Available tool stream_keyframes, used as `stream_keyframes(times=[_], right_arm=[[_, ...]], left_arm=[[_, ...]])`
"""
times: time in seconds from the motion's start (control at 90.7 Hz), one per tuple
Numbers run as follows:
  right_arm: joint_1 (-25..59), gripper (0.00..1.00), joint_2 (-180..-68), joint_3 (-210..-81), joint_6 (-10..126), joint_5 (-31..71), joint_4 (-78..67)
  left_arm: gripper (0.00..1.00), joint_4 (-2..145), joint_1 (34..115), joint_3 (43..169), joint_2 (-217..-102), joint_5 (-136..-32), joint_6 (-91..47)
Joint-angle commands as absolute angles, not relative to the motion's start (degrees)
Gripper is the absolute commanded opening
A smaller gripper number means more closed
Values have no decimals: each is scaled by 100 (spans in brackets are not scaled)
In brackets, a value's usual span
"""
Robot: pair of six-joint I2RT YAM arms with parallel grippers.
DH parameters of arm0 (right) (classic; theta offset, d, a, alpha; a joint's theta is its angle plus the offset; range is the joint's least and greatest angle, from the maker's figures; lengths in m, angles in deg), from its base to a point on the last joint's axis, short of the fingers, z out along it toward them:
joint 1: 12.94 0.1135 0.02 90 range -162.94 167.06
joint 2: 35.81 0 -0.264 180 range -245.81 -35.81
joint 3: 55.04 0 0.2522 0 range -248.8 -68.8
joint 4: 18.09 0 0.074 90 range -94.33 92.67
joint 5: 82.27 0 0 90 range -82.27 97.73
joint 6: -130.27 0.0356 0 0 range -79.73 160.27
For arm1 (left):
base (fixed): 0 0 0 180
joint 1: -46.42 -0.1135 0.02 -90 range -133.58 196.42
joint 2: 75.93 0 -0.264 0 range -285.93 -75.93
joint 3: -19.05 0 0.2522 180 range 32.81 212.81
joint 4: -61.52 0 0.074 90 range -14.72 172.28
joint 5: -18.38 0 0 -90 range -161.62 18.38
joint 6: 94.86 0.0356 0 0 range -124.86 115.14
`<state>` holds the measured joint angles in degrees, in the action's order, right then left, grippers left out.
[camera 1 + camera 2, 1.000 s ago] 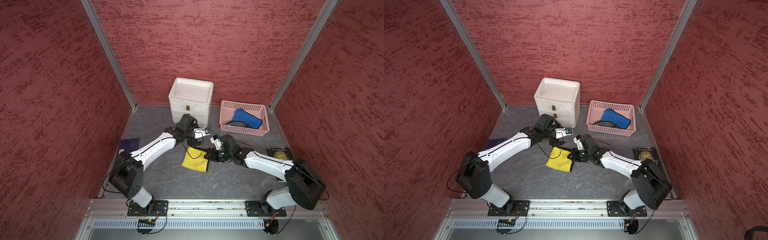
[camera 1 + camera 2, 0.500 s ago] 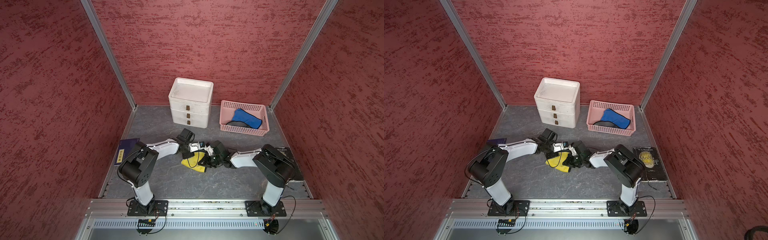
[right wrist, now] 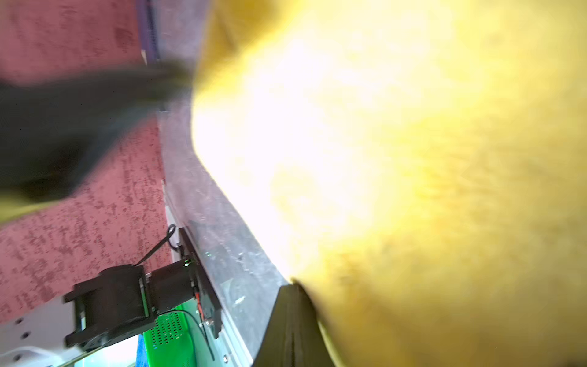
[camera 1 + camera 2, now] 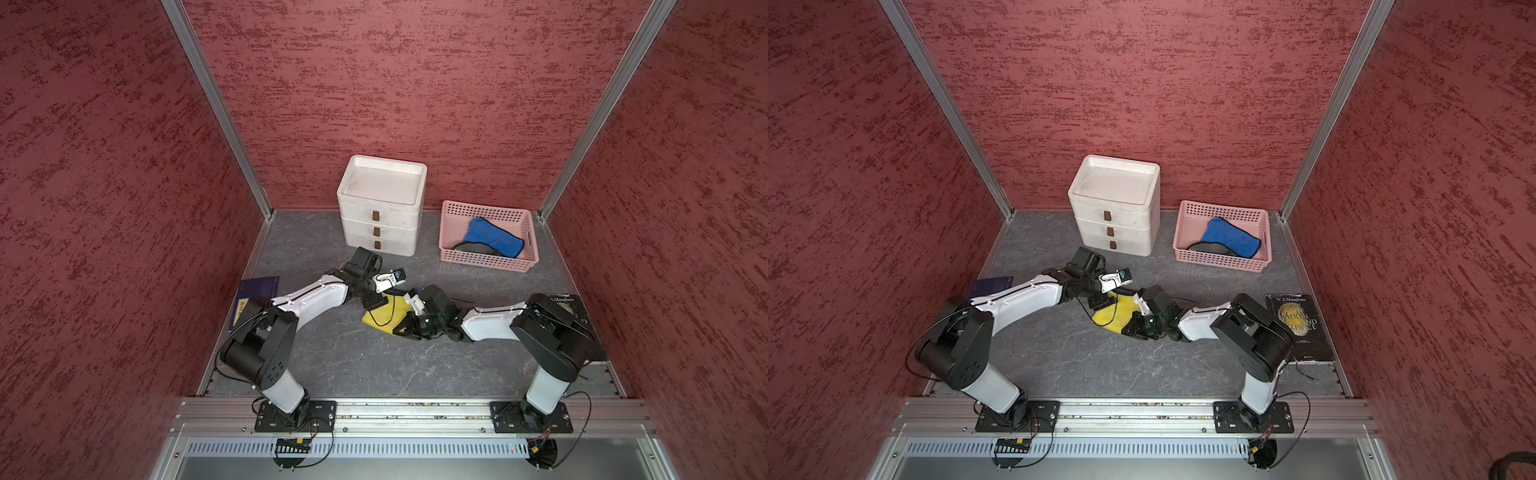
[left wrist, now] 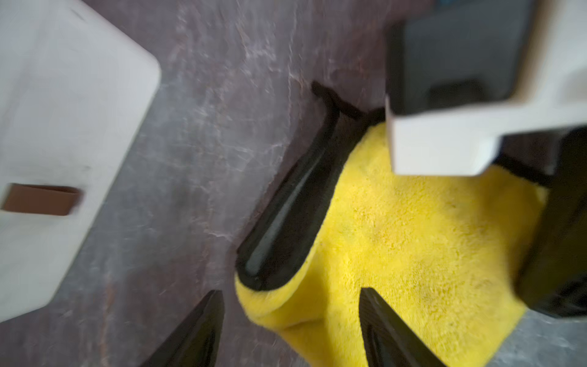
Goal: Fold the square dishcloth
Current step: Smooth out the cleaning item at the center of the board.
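The yellow dishcloth [image 4: 384, 318] lies bunched mid-table between both arms in both top views [image 4: 1115, 313]. My left gripper [image 4: 372, 301] hovers at its far left edge. In the left wrist view that gripper [image 5: 292, 330] is open, and a rolled edge of the dishcloth [image 5: 413, 241] sits between its fingertips [image 5: 203, 330]. My right gripper [image 4: 401, 330] lies low at the cloth's near right edge. In the right wrist view it [image 3: 293, 317] is shut, and blurred yellow cloth [image 3: 413, 190] spreads from the tips very close to the camera.
A white drawer unit [image 4: 380, 216] stands at the back, with a pink basket [image 4: 484, 264] holding a blue cloth [image 4: 492, 239] to its right. A dark book [image 4: 1298, 328] lies at the right edge and a blue book [image 4: 255, 291] at the left edge. A black cable loops over the dishcloth.
The cloth lay flatter a second ago and now looks bunched. Both arms dipped low over it half a second ago. The left arm has since risen a little.
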<state>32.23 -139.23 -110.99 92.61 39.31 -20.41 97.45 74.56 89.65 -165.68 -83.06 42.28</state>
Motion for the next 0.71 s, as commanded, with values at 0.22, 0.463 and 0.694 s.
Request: stream_keyframes(times=[0.22,0.463,0.694], right_arm=[[3183,0,-13416,-11227,9321,4187,-2112],[2678,0,-13517,-11679,9035,4259,-1401],[2329,0,-14192,-11758,8940,4255,-1416]], left_arm=[[62,9942,7630,8487,-16309,-8492,4387],[53,9505,7476,8769,-17190,-8279,4258],[58,9548,7499,8726,-17875,-7755,4661]])
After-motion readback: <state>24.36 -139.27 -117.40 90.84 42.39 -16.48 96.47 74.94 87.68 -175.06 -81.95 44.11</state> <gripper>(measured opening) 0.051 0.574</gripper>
